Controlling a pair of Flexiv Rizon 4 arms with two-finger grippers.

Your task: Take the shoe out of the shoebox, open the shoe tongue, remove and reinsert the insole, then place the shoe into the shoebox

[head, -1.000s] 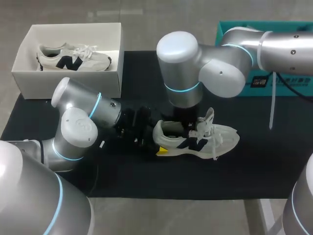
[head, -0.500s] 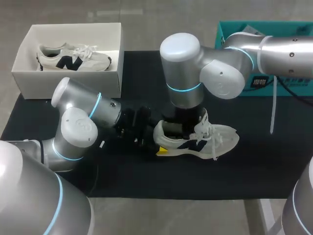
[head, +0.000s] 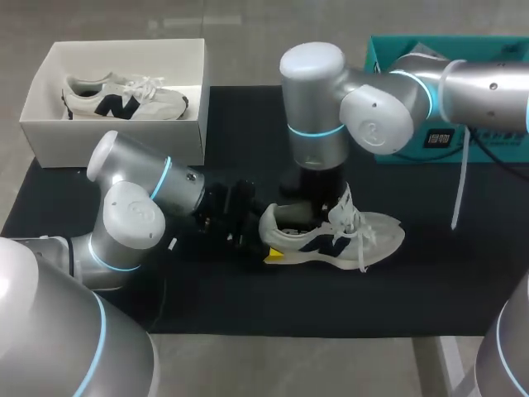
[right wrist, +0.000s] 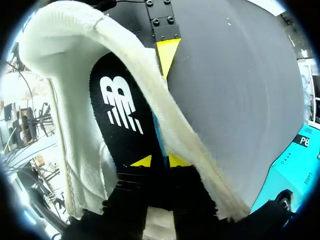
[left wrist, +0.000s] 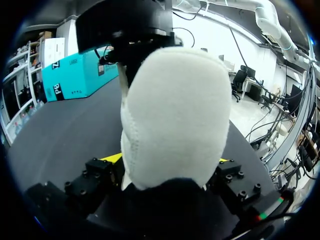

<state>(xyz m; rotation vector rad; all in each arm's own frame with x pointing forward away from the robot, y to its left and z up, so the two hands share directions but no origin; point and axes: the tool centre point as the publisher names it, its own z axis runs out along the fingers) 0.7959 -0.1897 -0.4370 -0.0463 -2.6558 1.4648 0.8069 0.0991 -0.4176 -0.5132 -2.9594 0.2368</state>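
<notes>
A white sneaker (head: pixel 368 234) with a dark side logo lies on the black mat, toe to the right. My left gripper (head: pixel 250 231) stands wide at its heel. In the left wrist view the white heel (left wrist: pixel 172 115) fills the gap in my left gripper (left wrist: pixel 167 161), a yellow tip pressed to each side. My right gripper (head: pixel 318 208) reaches down into the shoe's mouth behind the raised tongue and laces (head: pixel 345 211). Seen from the right wrist, my right gripper (right wrist: pixel 160 161) has its tips close together, pinching the edge of the black insole (right wrist: pixel 120 110) inside the shoe.
A white shoebox (head: pixel 50 124) at the back left holds a second matching sneaker (head: pixel 124 98). A teal box (head: pixel 380 50) stands at the back right behind my right arm. A white strap (head: pixel 459 186) hangs beside that arm.
My right arm has shifted a little to the right and its gripper has gone deeper into the shoe; the tongue and laces have dropped slightly. The left arm and the heel have stayed put.
</notes>
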